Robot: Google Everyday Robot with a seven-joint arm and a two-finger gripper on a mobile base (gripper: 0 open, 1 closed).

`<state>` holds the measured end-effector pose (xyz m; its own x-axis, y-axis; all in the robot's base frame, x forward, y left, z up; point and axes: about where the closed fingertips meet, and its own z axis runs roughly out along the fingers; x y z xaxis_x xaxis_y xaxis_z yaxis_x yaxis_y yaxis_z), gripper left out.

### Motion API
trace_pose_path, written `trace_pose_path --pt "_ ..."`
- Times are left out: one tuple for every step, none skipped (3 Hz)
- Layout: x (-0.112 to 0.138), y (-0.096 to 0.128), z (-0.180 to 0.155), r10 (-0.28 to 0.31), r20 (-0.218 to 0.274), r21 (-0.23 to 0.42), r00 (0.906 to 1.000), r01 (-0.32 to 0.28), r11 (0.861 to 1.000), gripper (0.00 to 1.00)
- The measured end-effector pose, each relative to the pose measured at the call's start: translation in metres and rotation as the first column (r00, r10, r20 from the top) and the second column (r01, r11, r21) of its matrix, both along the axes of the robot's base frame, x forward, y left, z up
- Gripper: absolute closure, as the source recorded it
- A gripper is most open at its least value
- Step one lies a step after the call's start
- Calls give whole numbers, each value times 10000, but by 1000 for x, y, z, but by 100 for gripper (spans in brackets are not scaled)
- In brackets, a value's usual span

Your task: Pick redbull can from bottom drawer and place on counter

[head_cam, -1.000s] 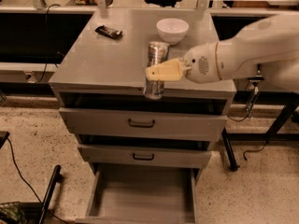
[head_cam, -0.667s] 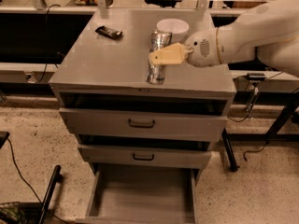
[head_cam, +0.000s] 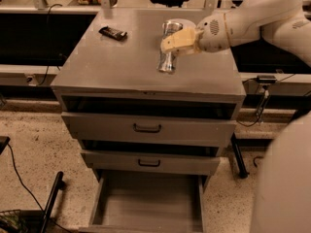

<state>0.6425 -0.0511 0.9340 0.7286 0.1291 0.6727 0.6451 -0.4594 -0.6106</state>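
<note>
The redbull can [head_cam: 166,62] is held between the fingers [head_cam: 181,39] of the gripper [head_cam: 171,43], which are clamped across its upper half. It leans slightly, its lower half showing below them. Compared with a second ago, when it hung over the front edge of the counter [head_cam: 112,64], the can now sits farther back, over the middle of the surface. Whether its base already touches the counter directly beneath the fingers cannot be told. The transfer is therefore nearly done: what remains, by judgement, is setting the can upright and releasing it. A dark snack bar [head_cam: 112,32] lies well to the side of the fingers, beyond the tips. The bottom drawer [head_cam: 148,205], far below and in front of them, stands pulled out with nothing showing in its tray.
</note>
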Motion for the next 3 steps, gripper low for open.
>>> trace_pose_path --pt "15 -9 -8 -104 -1217 -154 9925 86 9998 100" --pt "18 -16 -21 -403 -1993 -336 9791 343 9988 100" --pt "16 -18 -40 -604 -2689 -358 9613 527 9980 100"
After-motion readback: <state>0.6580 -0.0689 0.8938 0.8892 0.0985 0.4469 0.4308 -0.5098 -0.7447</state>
